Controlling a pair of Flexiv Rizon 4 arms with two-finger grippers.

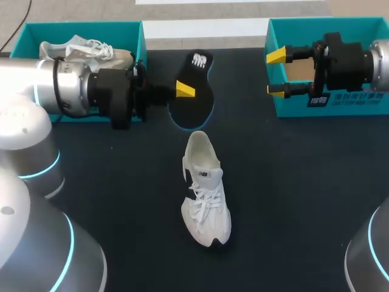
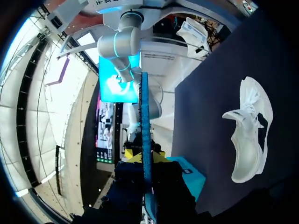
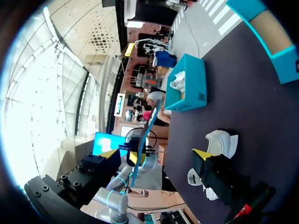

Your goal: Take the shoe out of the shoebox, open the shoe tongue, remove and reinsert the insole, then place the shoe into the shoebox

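At the far left, the left shoebox (image 1: 130, 30) holds a second shoe (image 1: 85, 50). Just beside it, the left gripper (image 1: 185, 91) is clamped on the insole (image 1: 200, 73). One finger lies on top and, going by the left wrist view, the other is beneath, with the insole running edge-on out ahead of the fingers. The grip sits on a long edge, and the insole appears to be held above the tabletop.

Nearer the robot, in the middle of the table, stands the white sneaker (image 1: 206, 201), with its opening facing the insole and its toe pointing toward the robot.

On the right, the right gripper (image 1: 276, 73) hangs over the near corner of the right shoebox (image 1: 304, 23), fingers spread wide and holding nothing.

Reinsertion looks like the step in hand. It should go best if:
- the free gripper first pins the sneaker at the heel or collar so it cannot slide;
- the insole is tilted forefoot-first into the opening, under the tongue;
- it is fed along the shoe's length and let go only once the heel end seats flat.

Pushing an unheld shoe would likely just shove it across the table.
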